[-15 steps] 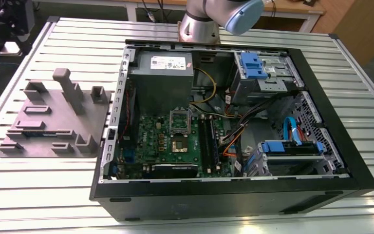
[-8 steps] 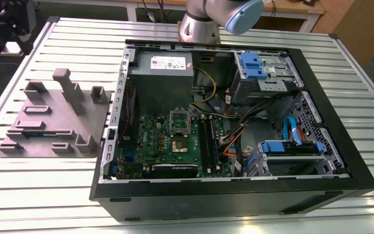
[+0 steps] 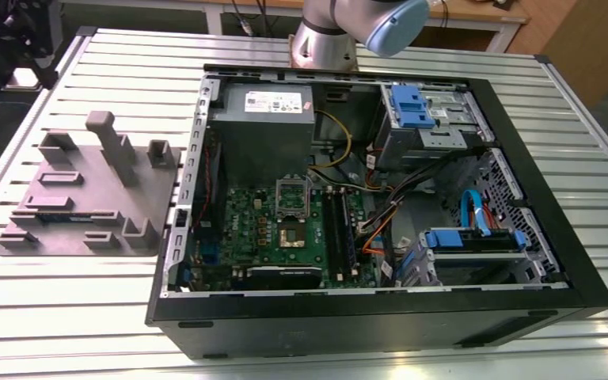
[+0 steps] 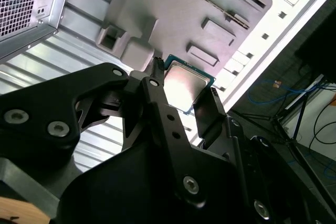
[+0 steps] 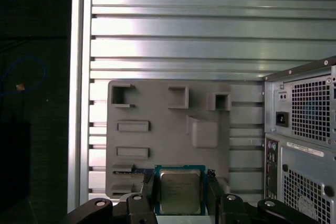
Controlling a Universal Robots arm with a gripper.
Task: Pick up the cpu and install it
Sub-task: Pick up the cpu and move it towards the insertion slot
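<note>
The cpu (image 5: 179, 191) (image 4: 187, 84), a small square chip with a silvery top and thin rim, sits between the two black fingers of my gripper (image 5: 181, 195) (image 4: 184, 85), which is shut on it. It hangs well above the grey moulded tray (image 5: 168, 129) (image 4: 173, 14), near the tray's edge. In the exterior view the tray (image 3: 82, 194) lies on the slatted table at the exterior view's left. The metal-framed socket (image 3: 291, 234) shows on the green motherboard inside the open computer case (image 3: 557, 261). The arm's lower part (image 3: 331, 36) stands behind the case.
The case's rear panel with vents and a power inlet (image 5: 304, 129) stands beside the tray. Inside the case are a grey power supply (image 3: 265, 119), blue drive brackets (image 3: 415, 107), and cables. The table's edge (image 5: 79, 103) drops off to dark floor.
</note>
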